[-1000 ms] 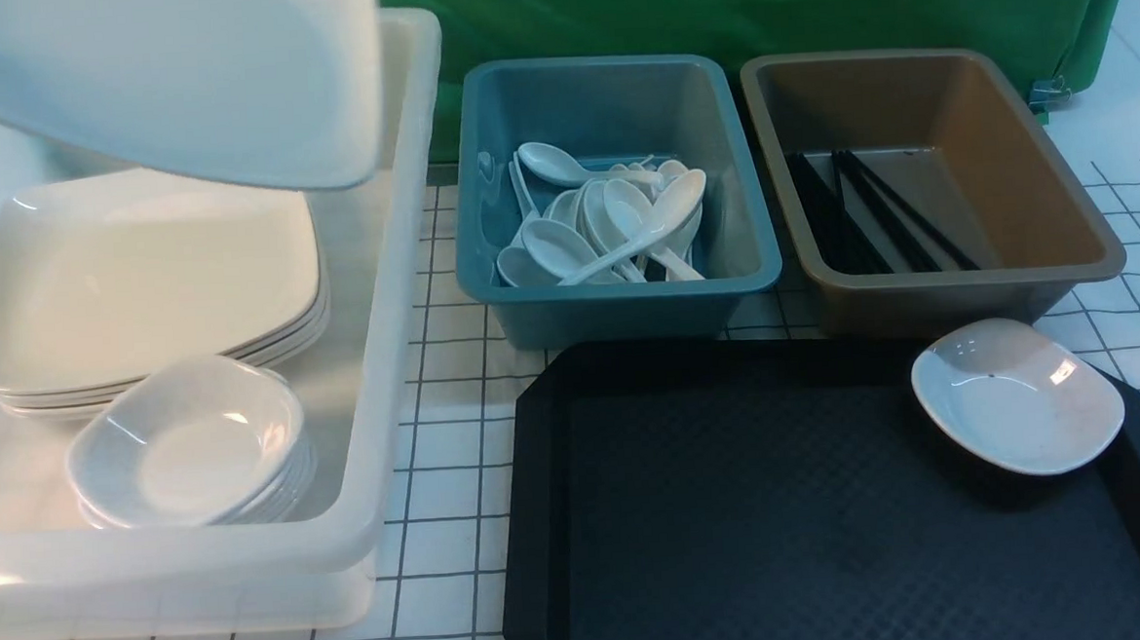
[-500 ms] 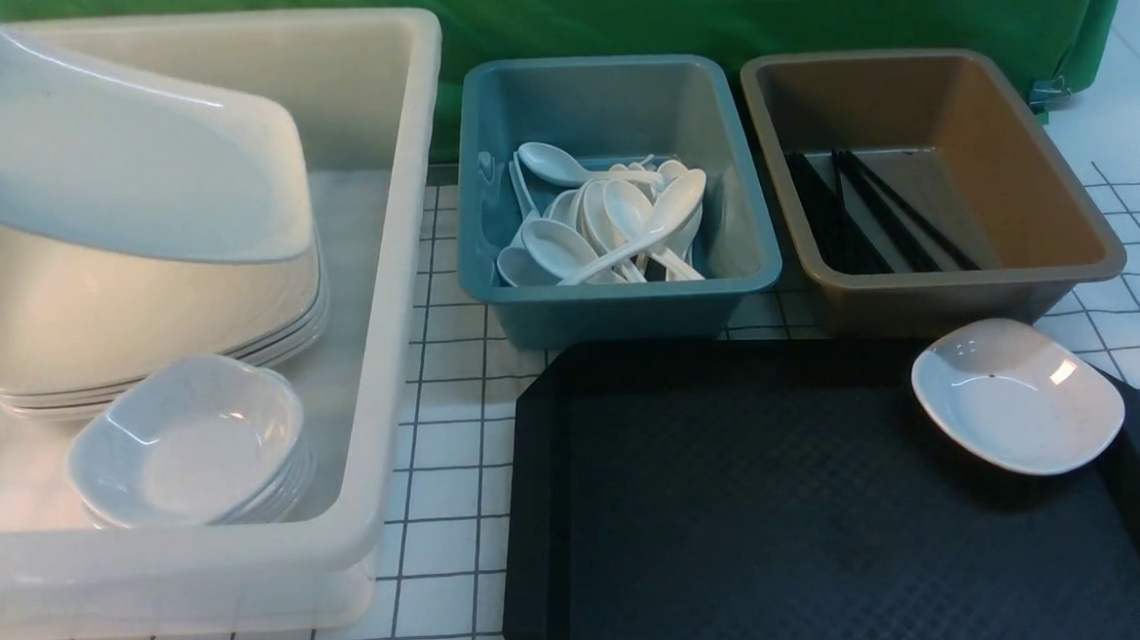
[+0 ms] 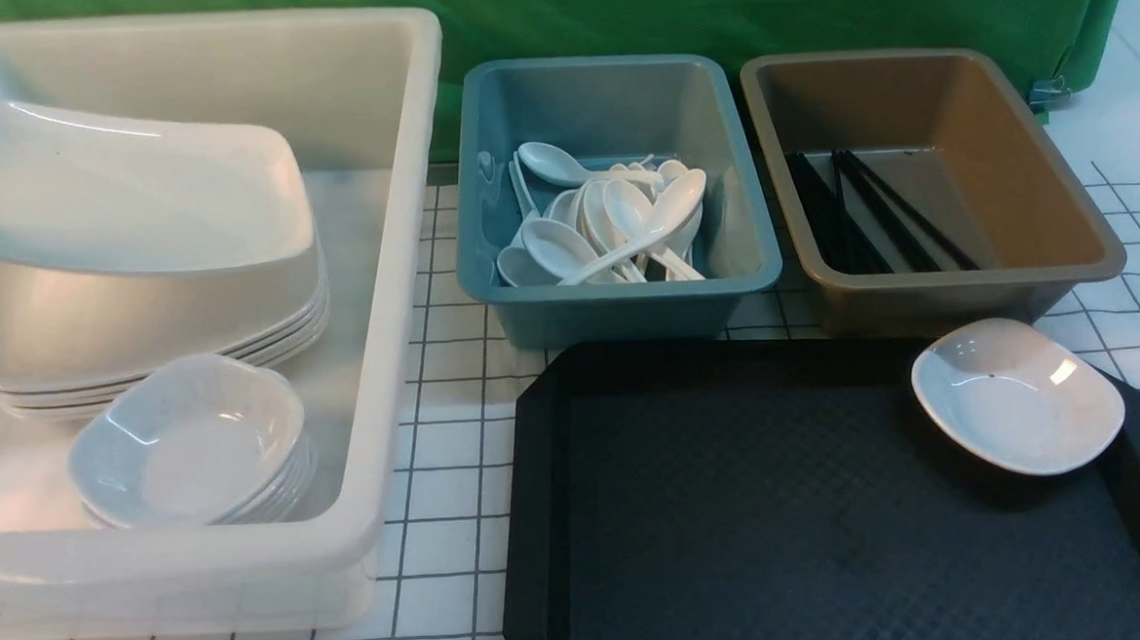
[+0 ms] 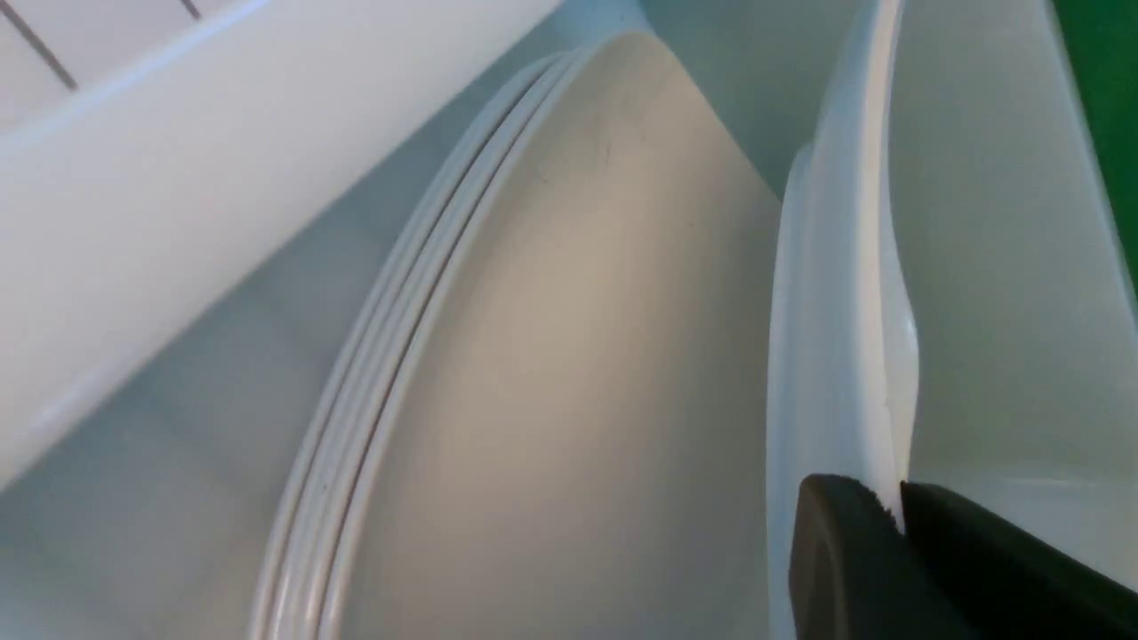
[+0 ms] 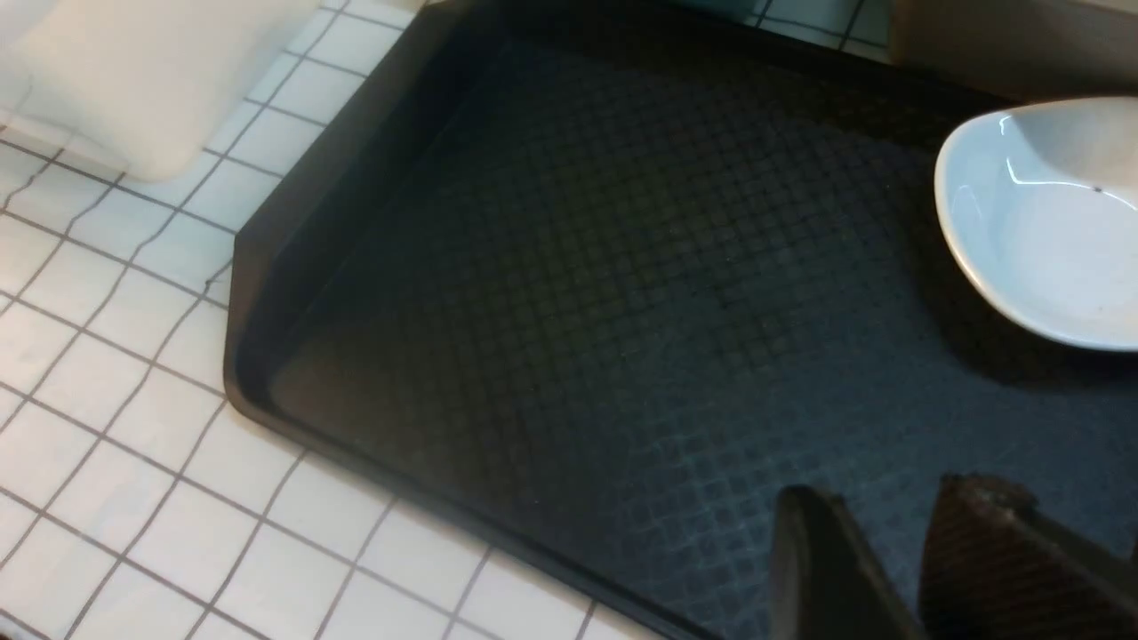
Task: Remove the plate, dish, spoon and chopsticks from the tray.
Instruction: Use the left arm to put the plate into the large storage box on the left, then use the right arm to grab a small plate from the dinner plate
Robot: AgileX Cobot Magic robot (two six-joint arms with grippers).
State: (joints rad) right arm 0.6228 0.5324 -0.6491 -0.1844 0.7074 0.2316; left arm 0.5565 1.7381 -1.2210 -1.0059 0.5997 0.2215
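I count three bins: a white bin (image 3: 402, 270), a blue bin (image 3: 618, 310), a brown bin (image 3: 959, 302). One tray (image 3: 736, 506). One tilted plate (image 3: 134, 187), plus about four stacked plates (image 3: 141, 323). One dish (image 3: 1018, 396) alone, plus about five stacked dishes (image 3: 186, 447). The spoons (image 3: 614, 225), roughly ten, and the chopsticks (image 3: 877, 211) lie too tangled for an exact count.

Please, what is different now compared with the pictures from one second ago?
The plate, tilted and clamped at its rim by the left end effector, has come down from high before the camera to close over the stack of plates in the white bin; it is not let go. The dish on the tray, the spoons and the chopsticks have not moved.
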